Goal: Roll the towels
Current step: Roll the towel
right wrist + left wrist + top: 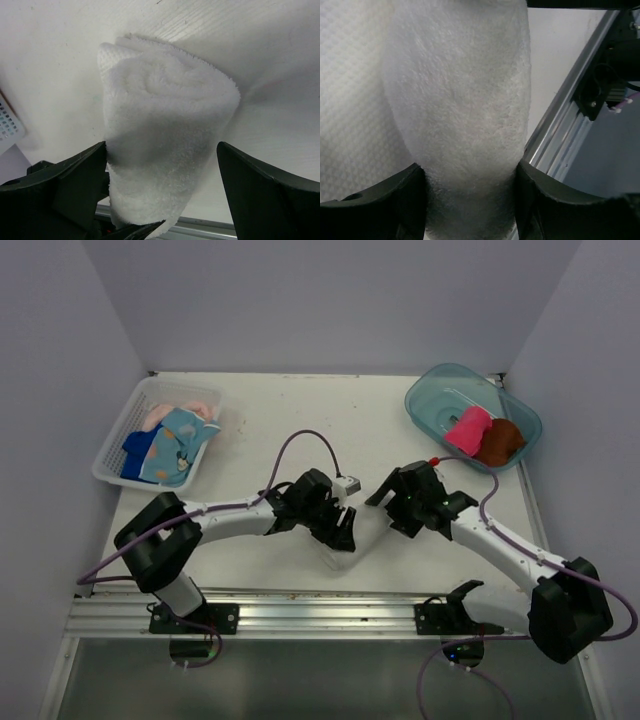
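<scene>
Gently, your left gripper [470, 200] pinches the white rolled terry towel [165, 140]; your right gripper [161, 150] is spread, so the roll may unwind.

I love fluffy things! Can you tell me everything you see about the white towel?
The white towel is fluffy terry cloth, rolled into a fat tube with a spiral showing at one end. It is near the table's front edge. The left end effector pinches it on both sides; the right end effector stands open around it.
</scene>
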`<state>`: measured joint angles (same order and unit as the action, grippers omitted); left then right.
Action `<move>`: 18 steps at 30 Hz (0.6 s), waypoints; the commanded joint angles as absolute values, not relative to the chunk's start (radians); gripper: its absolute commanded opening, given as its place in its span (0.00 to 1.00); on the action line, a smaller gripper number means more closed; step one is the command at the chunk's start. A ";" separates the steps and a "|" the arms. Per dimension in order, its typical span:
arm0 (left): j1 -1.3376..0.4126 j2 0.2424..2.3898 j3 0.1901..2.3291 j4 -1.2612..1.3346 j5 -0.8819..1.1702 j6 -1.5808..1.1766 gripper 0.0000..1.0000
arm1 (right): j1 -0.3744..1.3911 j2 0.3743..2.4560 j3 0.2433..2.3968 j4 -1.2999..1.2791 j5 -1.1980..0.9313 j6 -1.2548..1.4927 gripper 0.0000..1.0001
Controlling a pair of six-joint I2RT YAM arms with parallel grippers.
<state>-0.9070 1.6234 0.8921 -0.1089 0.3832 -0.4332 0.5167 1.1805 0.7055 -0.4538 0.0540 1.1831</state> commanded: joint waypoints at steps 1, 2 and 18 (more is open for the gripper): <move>-0.876 1.655 0.847 0.035 0.615 -0.546 0.61 | 0.518 1.115 0.647 -0.376 0.018 1.173 0.94; -0.871 1.660 0.836 0.063 0.629 -0.555 0.61 | 0.518 1.105 0.634 -0.377 0.017 1.173 0.95; -0.821 1.712 0.819 0.136 0.756 -0.606 0.62 | 0.520 1.198 0.511 -0.221 0.024 1.189 0.92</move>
